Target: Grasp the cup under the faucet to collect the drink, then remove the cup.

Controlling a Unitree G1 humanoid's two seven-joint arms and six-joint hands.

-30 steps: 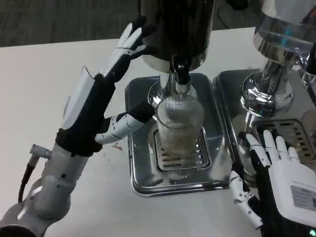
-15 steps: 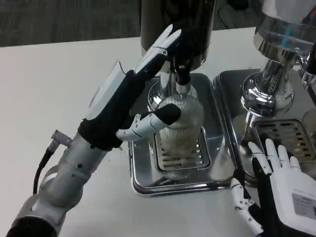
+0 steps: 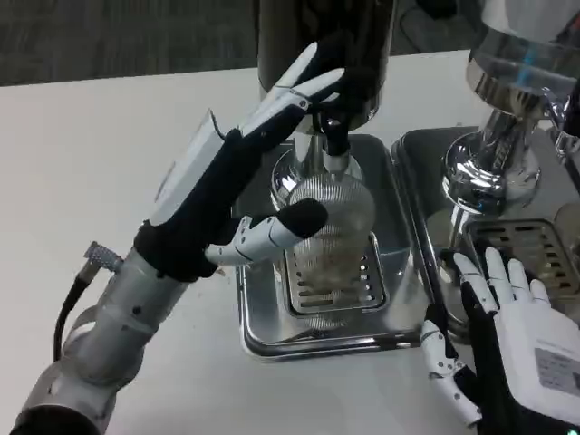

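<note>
Fingers of the left hand (image 3: pixel 237 172) are spread apart, stretched toward the dispenser (image 3: pixel 326 45), with the thumb tip in the air above the cup (image 3: pixel 337 222); nothing is clasped. That ribbed clear cup stands upright on the drip tray (image 3: pixel 263 326), directly under the faucet (image 3: pixel 335 145). Right hand (image 3: pixel 512 340) hovers, fingers apart, at the edge of the neighbouring tray (image 3: pixel 535 240), holding nothing.
</note>
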